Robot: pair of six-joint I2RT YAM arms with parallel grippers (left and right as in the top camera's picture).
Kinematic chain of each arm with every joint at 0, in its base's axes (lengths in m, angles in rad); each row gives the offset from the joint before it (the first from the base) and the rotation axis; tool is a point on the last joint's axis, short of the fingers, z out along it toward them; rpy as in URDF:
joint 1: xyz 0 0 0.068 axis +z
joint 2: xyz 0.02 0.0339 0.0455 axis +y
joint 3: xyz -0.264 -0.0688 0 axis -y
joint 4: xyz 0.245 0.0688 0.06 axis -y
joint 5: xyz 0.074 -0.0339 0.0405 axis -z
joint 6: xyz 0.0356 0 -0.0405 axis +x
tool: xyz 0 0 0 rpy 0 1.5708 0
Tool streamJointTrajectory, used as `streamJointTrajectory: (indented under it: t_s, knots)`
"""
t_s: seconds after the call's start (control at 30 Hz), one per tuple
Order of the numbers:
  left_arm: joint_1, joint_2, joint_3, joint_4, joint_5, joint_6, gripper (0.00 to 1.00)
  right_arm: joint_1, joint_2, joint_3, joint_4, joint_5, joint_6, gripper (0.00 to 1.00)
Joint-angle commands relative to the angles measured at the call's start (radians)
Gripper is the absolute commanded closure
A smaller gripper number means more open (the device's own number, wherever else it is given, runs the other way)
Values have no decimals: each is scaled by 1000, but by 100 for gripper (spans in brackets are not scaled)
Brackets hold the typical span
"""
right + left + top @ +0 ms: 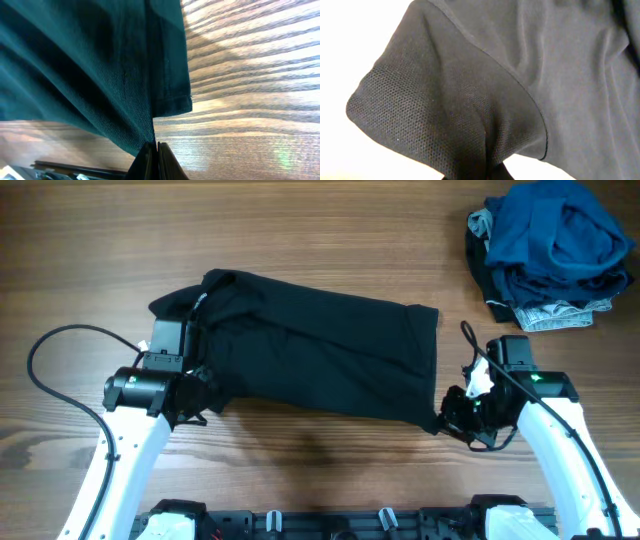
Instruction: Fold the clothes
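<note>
Overhead, the left tool [196, 392] and right tool [447, 418], angled inward, each pinch one end of the black T-shirt [320, 350].

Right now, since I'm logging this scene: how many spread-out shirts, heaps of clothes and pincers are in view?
Spread-out black shirt: 1
Heap of clothes: 1
Pincers: 2, the left pincer and the right pincer
Total: 4

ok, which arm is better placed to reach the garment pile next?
Right, probably: its fingers pinch the black thin-fabric T-shirt's end nearest the blue-and-grey clothes pile; left arm is at the opposite end.
</note>
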Motion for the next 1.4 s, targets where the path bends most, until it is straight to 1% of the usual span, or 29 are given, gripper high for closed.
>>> streamJointTrajectory:
  t_s: [0.0,0.07,0.2,0.27,0.37,0.5,0.53,0.67,0.7,0.73,0.77,0.8,0.83,0.87,0.9,1.0,1.07,1.13,1.23,1.37]
  knots:
    - [1,-14,15,45,-36,19,96,-34,-6,13,78,-55,-20,96]
    - [1,-14,15,138,-36,19,96,-34,-5,13,166,-87,-19,96]
    - [1,6,15,434,-40,20,96,-33,-2,13,344,-105,-18,96]
    - [1,42,15,496,-40,27,96,-33,5,13,385,-104,-18,96]
    - [1,136,15,575,-39,98,96,-33,40,13,454,-74,-19,96]
    - [1,272,15,679,-39,98,96,-32,126,13,566,-75,-18,96]
    - [1,320,15,726,-39,98,96,-31,173,13,622,-74,-17,96]
    - [1,409,15,817,-39,98,96,-31,301,13,751,-74,-8,96]
    - [1,423,15,827,-39,98,89,-31,333,13,769,-74,-1,96]
    - [1,435,15,834,-39,98,63,-31,364,13,790,-74,2,96]
    - [1,439,15,838,-39,98,27,-31,386,13,806,-74,2,87]
    - [1,439,15,840,-40,98,1,-31,390,13,819,-74,-2,55]
    - [2,439,15,845,-40,99,0,-31,381,13,824,-75,-1,27]
    - [3,439,17,848,-40,103,0,-31,361,21,823,-75,-2,11]
    - [3,435,23,841,-39,134,0,-31,332,36,808,-75,-1,3]
    - [24,382,75,747,-39,158,0,-35,243,98,692,-50,-20,1]
    - [64,333,117,682,-39,159,0,-35,225,117,646,-29,-52,1]
    - [120,292,163,619,-39,158,0,-35,236,117,605,-21,-100,1]
    - [208,270,225,518,-28,167,0,-34,279,117,587,22,-124,1]
    - [294,271,231,455,-27,178,0,-21,355,117,600,137,-143,0]
